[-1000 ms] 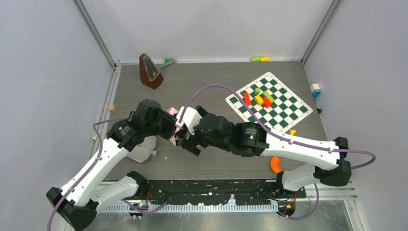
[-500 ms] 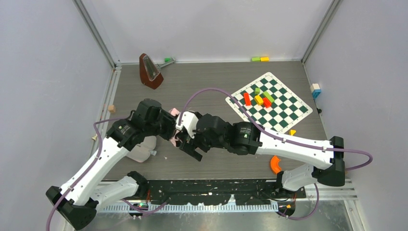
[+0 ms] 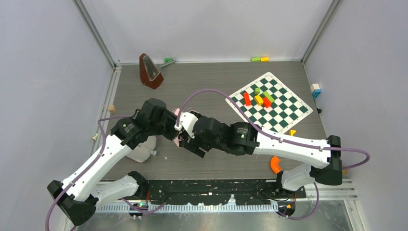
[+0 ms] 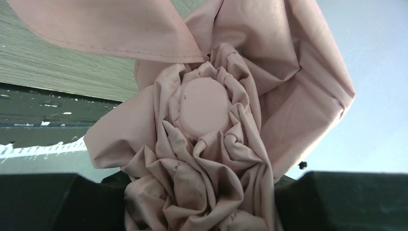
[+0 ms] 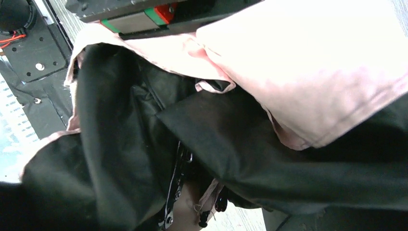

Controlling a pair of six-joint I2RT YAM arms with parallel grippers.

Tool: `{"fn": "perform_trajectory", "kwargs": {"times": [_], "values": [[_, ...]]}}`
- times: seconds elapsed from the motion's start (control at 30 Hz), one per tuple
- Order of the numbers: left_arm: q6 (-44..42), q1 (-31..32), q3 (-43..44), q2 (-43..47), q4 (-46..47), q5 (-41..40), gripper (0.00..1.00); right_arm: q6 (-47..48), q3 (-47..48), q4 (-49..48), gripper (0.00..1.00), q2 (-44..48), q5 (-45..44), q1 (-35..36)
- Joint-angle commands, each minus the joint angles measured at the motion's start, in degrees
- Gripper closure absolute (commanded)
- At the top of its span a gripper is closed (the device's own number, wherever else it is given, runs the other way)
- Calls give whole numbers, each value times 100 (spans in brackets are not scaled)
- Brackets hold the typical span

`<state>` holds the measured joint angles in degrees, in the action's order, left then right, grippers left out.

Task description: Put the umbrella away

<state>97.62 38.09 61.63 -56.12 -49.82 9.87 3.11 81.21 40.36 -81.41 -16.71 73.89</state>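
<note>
Both wrists have shifted since a second ago: the left gripper (image 3: pixel 168 126) has edged right and the right gripper (image 3: pixel 186 138) has sunk lower, and the two still crowd together just left of the frame's centre in the top view. At far left of that pair, a pale bundle (image 3: pixel 142 150) lies on the table under the left forearm. The umbrella (image 3: pixel 176 140) is pinched between the two wrists, only scraps of pink showing from above. In the left wrist view its pale pink fabric bunches around a round pink cap (image 4: pixel 204 107) and fills the gap between the dark fingers (image 4: pixel 57 204), so the left gripper seems clamped on it. In the right wrist view, black canopy (image 5: pixel 120 144) and pink folds bury the right gripper, and its jaws are apart, though I cannot tell whether they are closing. Further right lies a checked mat (image 3: pixel 284 118) carrying coloured blocks (image 3: pixel 260 98).
</note>
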Motion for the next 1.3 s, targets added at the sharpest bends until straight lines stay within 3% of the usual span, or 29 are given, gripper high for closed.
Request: {"fn": "perform_trajectory", "kwargs": {"times": [0.0,0.03,0.1,0.17,0.23,0.3,0.5,0.6,0.77,0.87,1.1,1.27], "values": [[85,219,265,-25,266,175,100,-81,269,-456,22,38,-302,-41],[101,238,264,-37,271,167,100,-96,250,-504,23,61,-286,-41],[132,296,249,-61,284,165,100,-100,225,-562,40,98,-267,-39],[144,357,249,-92,331,177,100,-98,235,-554,79,83,-277,-41],[124,398,241,-112,373,178,100,-166,203,-544,93,85,-361,-41],[84,410,221,-143,442,217,99,-264,88,-616,94,156,-383,-50],[-78,410,191,-207,435,432,61,-1442,-793,-1522,95,1039,118,-552],[-228,410,114,-200,442,511,57,-1809,-1256,-2147,95,1409,436,-816],[-640,404,101,-238,311,757,37,-2383,-1499,-2719,95,1670,1183,-1212],[-733,380,-43,-179,443,835,31,-2673,-1614,-3034,95,1737,1416,-1346],[-681,375,-430,-172,738,1131,29,-3319,-1754,-3434,95,1852,1759,-1621],[-664,367,-815,-115,933,1159,18,-4217,-1985,-3906,95,2060,1857,-1918]]}}
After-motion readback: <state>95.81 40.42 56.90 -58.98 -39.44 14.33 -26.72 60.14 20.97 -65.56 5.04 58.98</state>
